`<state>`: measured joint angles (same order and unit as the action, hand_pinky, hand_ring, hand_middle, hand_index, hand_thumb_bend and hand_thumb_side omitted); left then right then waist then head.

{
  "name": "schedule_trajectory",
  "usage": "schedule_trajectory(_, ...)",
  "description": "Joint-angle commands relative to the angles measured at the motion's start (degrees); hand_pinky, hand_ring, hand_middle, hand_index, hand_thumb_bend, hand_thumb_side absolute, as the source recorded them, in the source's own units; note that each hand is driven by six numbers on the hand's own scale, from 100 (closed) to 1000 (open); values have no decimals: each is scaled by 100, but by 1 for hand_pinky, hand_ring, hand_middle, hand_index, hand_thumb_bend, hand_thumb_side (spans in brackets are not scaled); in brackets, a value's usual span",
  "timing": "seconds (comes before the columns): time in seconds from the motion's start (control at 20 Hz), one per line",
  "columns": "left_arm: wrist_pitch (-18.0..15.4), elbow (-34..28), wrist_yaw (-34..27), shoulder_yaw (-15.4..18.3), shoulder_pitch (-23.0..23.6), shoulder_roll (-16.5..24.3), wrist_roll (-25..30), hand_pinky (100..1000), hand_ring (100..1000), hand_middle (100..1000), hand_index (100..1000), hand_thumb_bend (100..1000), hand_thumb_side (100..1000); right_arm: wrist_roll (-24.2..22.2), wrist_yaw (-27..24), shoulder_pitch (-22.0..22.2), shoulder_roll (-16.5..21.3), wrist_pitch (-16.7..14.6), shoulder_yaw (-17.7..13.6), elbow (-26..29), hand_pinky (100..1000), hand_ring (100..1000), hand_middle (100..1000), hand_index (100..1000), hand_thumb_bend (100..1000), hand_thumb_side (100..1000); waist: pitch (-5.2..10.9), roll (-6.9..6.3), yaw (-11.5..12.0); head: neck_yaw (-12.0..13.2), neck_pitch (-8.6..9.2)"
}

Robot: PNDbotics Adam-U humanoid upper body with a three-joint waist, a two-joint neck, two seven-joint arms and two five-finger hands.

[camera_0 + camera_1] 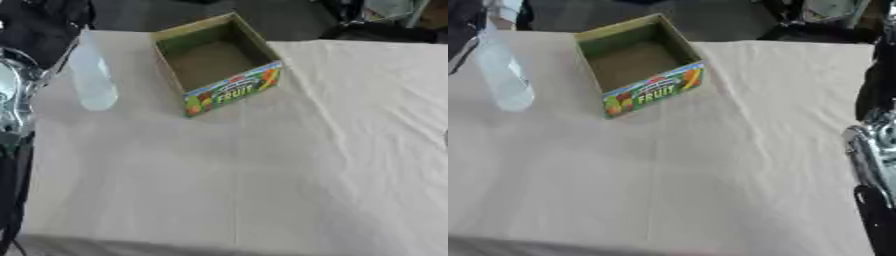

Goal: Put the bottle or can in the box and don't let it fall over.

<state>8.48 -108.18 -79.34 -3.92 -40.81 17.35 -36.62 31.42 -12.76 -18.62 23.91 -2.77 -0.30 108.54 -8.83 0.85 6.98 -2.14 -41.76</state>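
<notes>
1. We see our left arm (16, 95) only as a silver and black stretch along the left edge of the left eye view; the hand itself does not show, so we cannot tell how its fingers stand.
2. Our right arm (872, 165) shows the same way at the right edge of the right eye view, silver above and black below; its hand is also out of sight, and the state of those fingers cannot be told.
3. The clear bottle (90, 75) shows against the bench (236, 180) at far left. Blur keeps us from saying more of its cap.
4. Just to the right of the bottle sits the box (219, 62), open at the top, turned at an angle, green and yellow with "FRUIT" printed on its near side. We see only its brown floor inside.
5. The bottle and box are near each other but apart.
6. A pale creased cloth covers the bench.
</notes>
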Motion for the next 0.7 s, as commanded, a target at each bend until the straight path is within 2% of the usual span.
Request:
schedule_trajectory(0.05,82,-89,-126,-65,-340,185,20,100,100,100,1000,709,1000,-33,-36,-78,63,-23,-15,59,1000,943,928,879,100,739,114,-5,-24,13,-32)
schedule_trajectory(0.3,281,307,-287,-216,-912,188,97,100,100,100,1000,706,1000,-71,-65,-160,46,-16,16,93,1000,943,927,879,100,736,92,18,-95,57,-8)
schedule_trajectory(0.5,423,973,-318,-272,-1343,75,171,100,100,100,1000,710,1000,-116,-86,-234,23,-8,58,131,1000,942,927,879,100,736,55,23,-144,87,26)
schedule_trajectory(0.7,527,1588,-272,-308,-1675,-77,278,100,100,100,1000,708,1000,-151,-105,-308,-7,3,89,169,1000,942,927,879,100,737,-5,56,-206,76,134)
